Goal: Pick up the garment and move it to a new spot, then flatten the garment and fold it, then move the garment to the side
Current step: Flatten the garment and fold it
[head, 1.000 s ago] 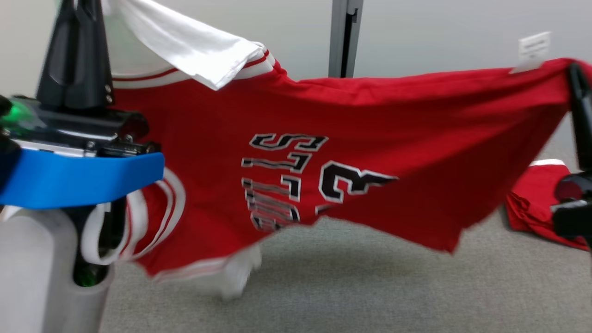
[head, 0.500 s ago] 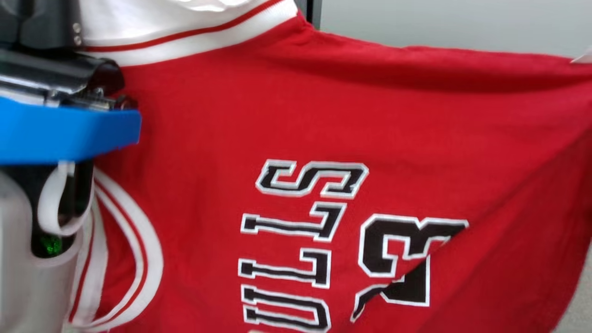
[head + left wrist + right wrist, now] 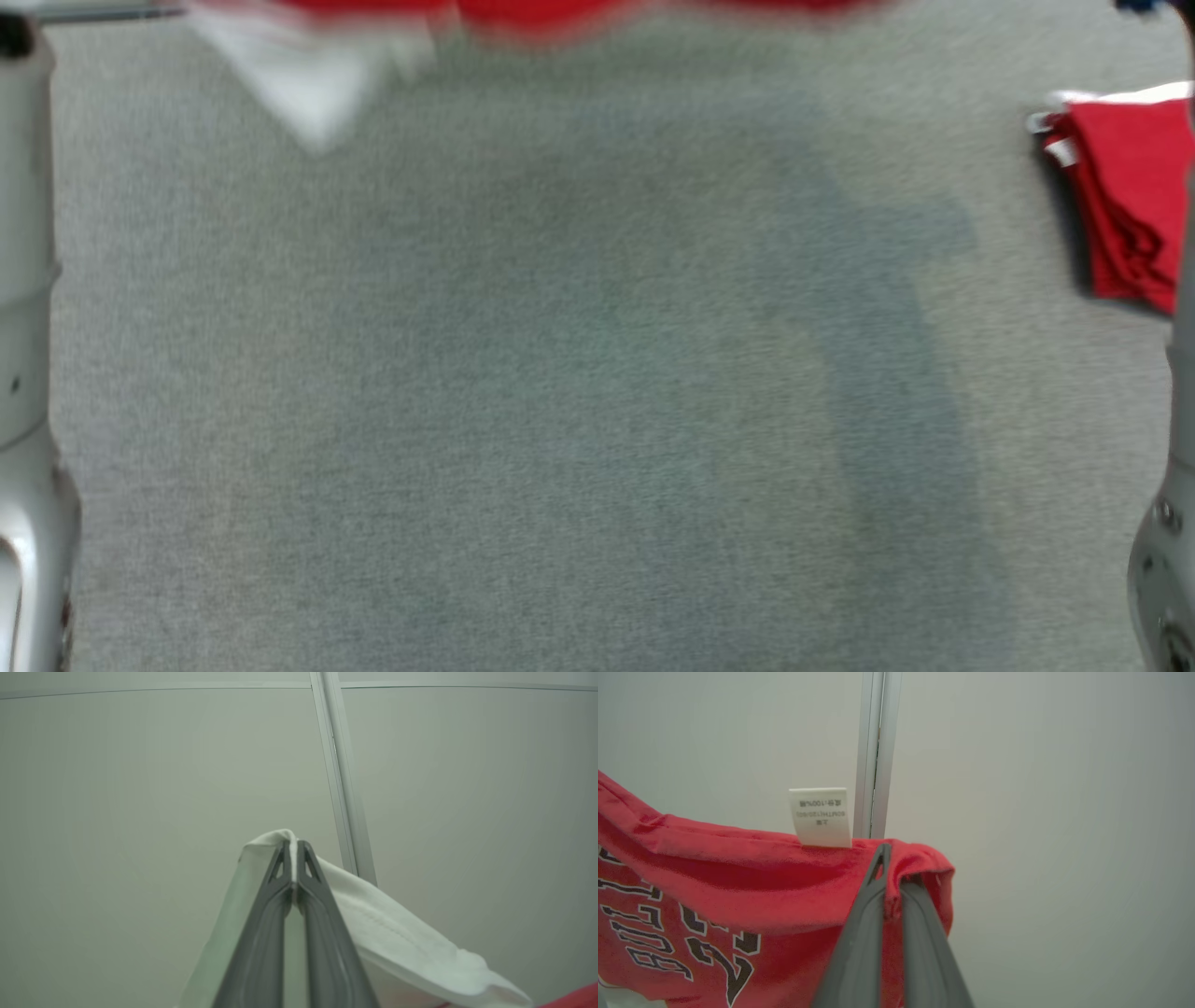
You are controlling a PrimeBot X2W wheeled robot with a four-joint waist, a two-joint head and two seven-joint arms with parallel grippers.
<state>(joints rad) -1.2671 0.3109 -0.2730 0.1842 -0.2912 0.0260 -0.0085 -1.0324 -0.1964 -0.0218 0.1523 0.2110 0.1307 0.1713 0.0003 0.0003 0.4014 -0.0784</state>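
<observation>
The garment is a red jersey with black and white lettering and white sleeves. In the head view its blurred lower edge [image 3: 560,11] and a hanging white sleeve [image 3: 299,75] cross the top, above the floor. In the left wrist view my left gripper [image 3: 294,847] is shut on a white sleeve [image 3: 397,938], its fold pinched between the fingertips. In the right wrist view my right gripper [image 3: 894,868] is shut on a red corner of the jersey [image 3: 738,877], beside its white label [image 3: 820,816]. The jersey hangs in the air between both grippers.
Grey carpet [image 3: 560,373] spreads below the jersey. A second red garment [image 3: 1125,205] lies folded on it at the right edge. My pale forearms stand at the left [image 3: 23,280] and right [image 3: 1172,560] edges. A pale wall with a metal post [image 3: 343,788] is behind.
The head camera has tipped down, so the picture has gone from the spread jersey to the carpet beneath it. The jersey stays held up off the floor.
</observation>
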